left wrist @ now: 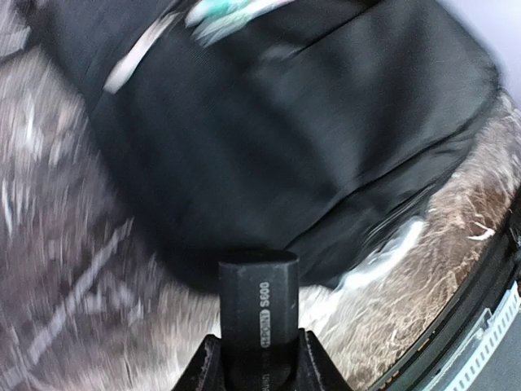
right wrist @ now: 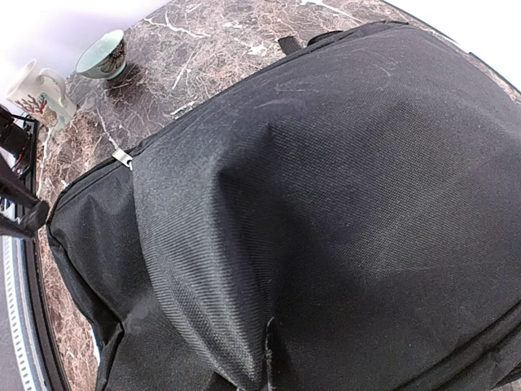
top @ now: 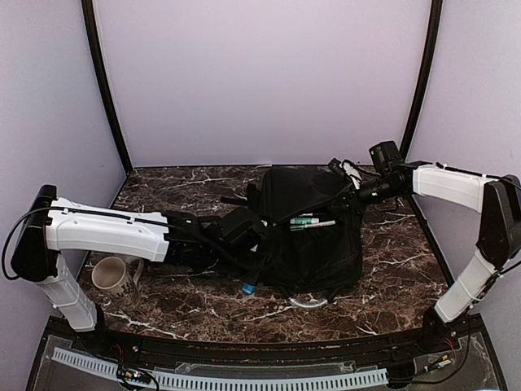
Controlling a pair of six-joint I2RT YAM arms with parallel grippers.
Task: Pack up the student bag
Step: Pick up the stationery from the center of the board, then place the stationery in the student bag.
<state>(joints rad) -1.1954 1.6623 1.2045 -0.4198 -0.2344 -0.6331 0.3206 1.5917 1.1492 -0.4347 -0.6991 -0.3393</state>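
Observation:
The student bag is a large black backpack lying in the middle of the marble table; it also fills the right wrist view. My right gripper is shut on a pinched fold of its fabric at the far right corner, and the cloth hides its fingers. My left gripper is shut on a black oblong item with white lettering, held just left of the bag. In the top view the left gripper is at the bag's left side. A green marker and a pen lie on the bag.
A patterned white mug stands at the front left beside the left arm; the same mug and a teal bowl show in the right wrist view. Something silvery lies at the bag's near edge.

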